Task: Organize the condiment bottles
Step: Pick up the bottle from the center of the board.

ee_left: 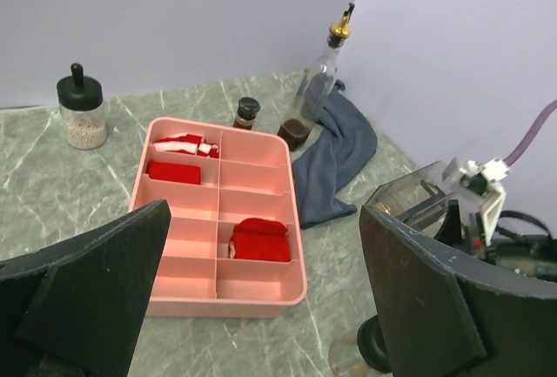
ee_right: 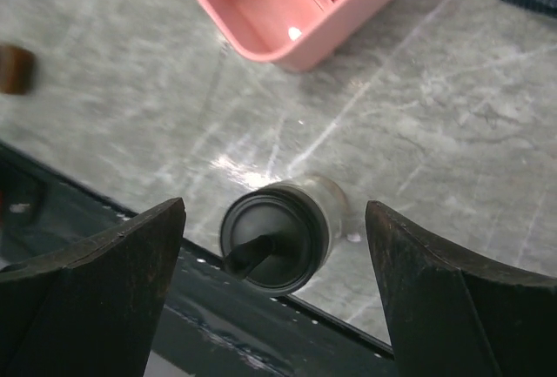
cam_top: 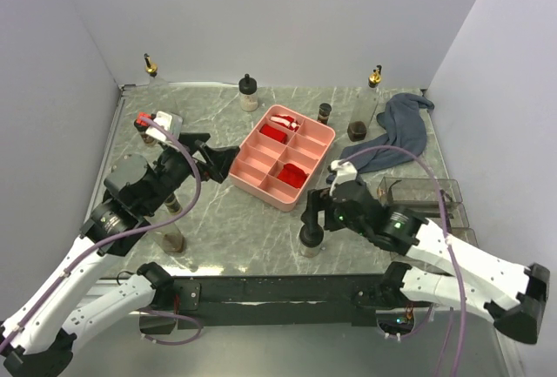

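Note:
A black-capped clear bottle stands near the table's front edge. My right gripper hangs open over it, with a gap on each side of the cap. My left gripper is open and empty, in the air by the left side of the pink tray. Along the back stand a gold-spouted tall bottle, a black-capped cream jar, a small dark jar and another gold-spouted bottle. Several more bottles are partly hidden around and under my left arm.
The pink tray holds red items in some compartments. A blue-grey cloth lies at the back right. Clear plastic boxes sit at the right edge, beside my right arm.

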`<state>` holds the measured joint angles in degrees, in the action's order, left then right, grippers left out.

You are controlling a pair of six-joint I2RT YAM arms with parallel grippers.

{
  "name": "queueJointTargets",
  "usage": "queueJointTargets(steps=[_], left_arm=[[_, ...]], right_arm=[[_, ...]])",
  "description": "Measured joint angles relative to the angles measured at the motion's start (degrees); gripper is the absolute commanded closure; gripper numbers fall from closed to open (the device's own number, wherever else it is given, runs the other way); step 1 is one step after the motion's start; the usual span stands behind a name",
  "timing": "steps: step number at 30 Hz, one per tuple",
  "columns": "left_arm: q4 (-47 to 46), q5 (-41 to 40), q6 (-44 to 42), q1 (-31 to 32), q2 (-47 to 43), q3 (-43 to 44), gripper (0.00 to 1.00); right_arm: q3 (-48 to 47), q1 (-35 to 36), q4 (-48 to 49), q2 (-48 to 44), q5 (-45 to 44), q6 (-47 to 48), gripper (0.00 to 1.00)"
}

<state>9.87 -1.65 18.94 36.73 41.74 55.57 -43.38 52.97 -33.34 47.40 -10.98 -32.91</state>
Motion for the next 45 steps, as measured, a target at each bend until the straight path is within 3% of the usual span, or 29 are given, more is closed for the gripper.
queueJointTargets(steps=[7,16,22,25,31,33,34,39,45], left_arm=[[-0.5,-3.1,-0.3,-0.3,-0.8,-1.1,0.03],[-0.6,-7.7,-0.5,-0.3,-2.8,-1.9,0.03],[-0.6,-8.7,-0.8,-0.3,-2.9,-1.9,0.03],[-0.6,-8.8,-0.9,-0.3,-2.8,-1.9,0.03],[-0.6,-9.3,-1.2,-0.3,-2.8,-1.9,0.03],[-0.6,-9.6,-1.3,-0.3,-2.8,-1.9,0.03],[-0.6,-9.7,-1.3,-0.3,-2.8,-1.9,0.03],[-0.6,-9.8,-1.3,-0.3,-2.8,-1.9,0.03],[-0.6,-9.9,-1.3,-0.3,-2.7,-2.0,0.03]], right_arm=[[-0.4,6.4,-2.0,6.8,-8.4,-2.6,0.09],[-0.4,12.0,-1.7,12.2,-10.9,-4.2,0.1],[-0.4,13.3,-2.4,15.6,-13.0,-6.6,0.19],[-0.4,13.4,-3.3,17.7,-13.9,-8.4,0.26],[-0.4,13.6,-4.0,18.2,-15.1,-10.8,0.6],[-0.4,13.6,-4.5,18.1,-15.6,-12.2,0.91],[-0.4,13.6,-4.8,18.0,-15.9,-12.9,1.0],[-1.8,13.6,-9.4,17.9,-17.8,-18.3,1.0],[-13.0,13.2,-22.5,21.2,-25.3,-29.1,1.0]])
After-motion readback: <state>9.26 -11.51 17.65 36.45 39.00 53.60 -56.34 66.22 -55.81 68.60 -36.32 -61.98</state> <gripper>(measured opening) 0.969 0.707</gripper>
